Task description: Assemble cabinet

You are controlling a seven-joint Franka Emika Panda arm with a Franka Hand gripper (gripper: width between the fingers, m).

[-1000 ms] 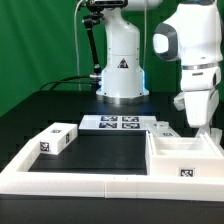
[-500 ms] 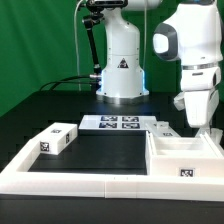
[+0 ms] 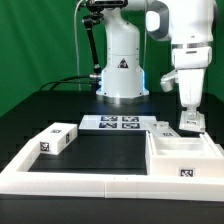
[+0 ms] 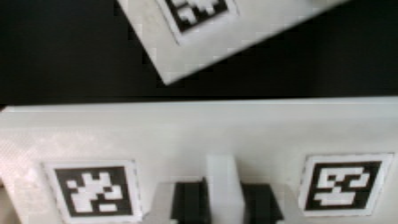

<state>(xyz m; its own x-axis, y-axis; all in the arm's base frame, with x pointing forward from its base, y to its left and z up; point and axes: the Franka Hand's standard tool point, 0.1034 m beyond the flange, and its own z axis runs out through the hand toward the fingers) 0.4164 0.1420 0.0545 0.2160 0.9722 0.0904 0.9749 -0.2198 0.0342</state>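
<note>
As the arm rose and swung toward the exterior view's left, the gripper (image 3: pixel 190 125) came up from behind the cabinet's matte white hollow box shell (image 3: pixel 186 160). It looked clamped shut on a thin white cabinet piece (image 4: pixel 217 168), just behind the shell. A white rectangular tagged block (image 3: pixel 58 138) waited well apart on the black bench (image 3: pixel 95 158). Likely a lift before fitting.

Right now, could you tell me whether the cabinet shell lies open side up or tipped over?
Open side up: the shell shows its recessed floor ringed by walls in the exterior view.
</note>
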